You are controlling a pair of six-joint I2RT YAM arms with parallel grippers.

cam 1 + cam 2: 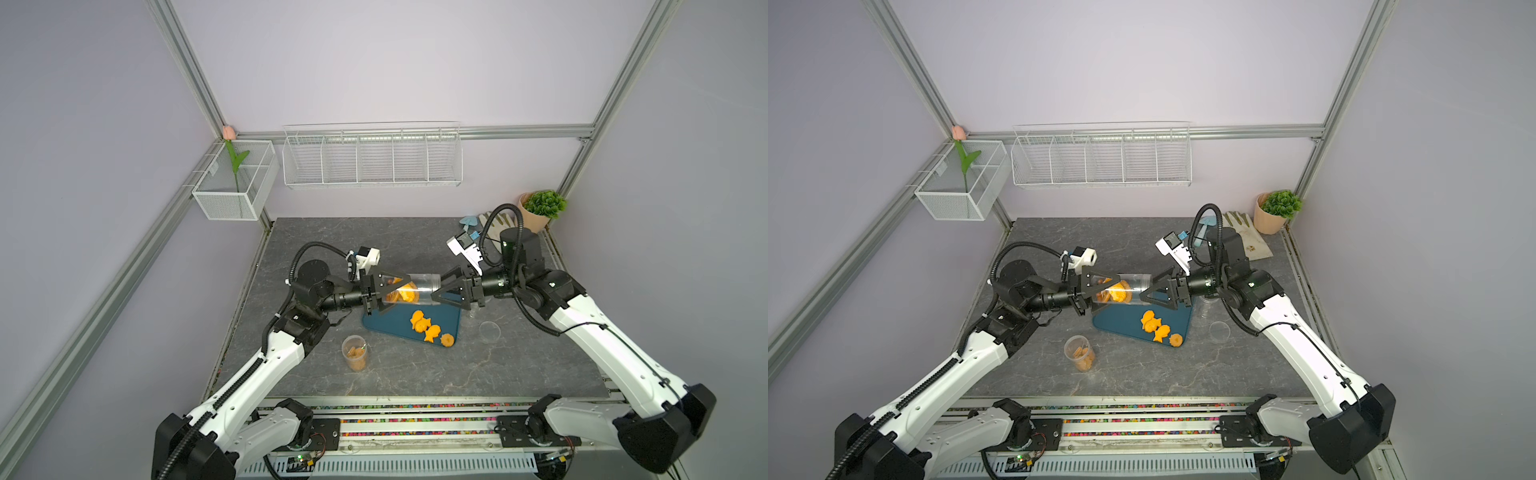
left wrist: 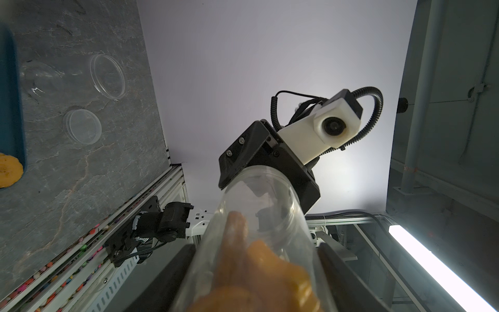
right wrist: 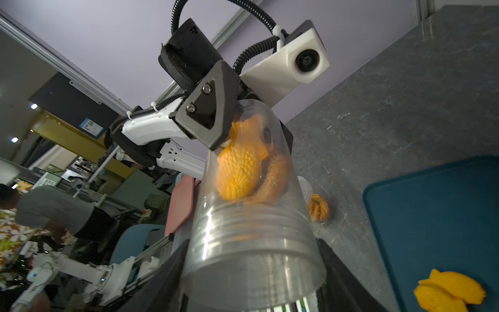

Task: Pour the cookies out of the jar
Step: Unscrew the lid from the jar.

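Lilac walls on an aluminium frame enclose a grey marbled desk (image 1: 374, 245). A wire rack (image 1: 372, 156) hangs on the back wall. A teal tray (image 1: 386, 326) lies mid-desk.

Over the tray's far edge, the clear jar (image 1: 422, 286) lies horizontal in the air, spanning both arms. The left fingers (image 3: 208, 116) are clamped on its base end, and the right fingers (image 2: 243, 156) grasp its threaded end.

The cookies (image 1: 401, 293) inside the jar are bunched at the base end, between the left fingers and well apart from the right ones. An orange fish shape shows through the wall in the right wrist view. Four loose cookies lie on the tray, below the jar.

A second jar (image 1: 355, 353), also holding biscuits, sits on the desk near the tray's front left corner. A clear lid (image 1: 489, 331) lies on the desk to the right of the tray.
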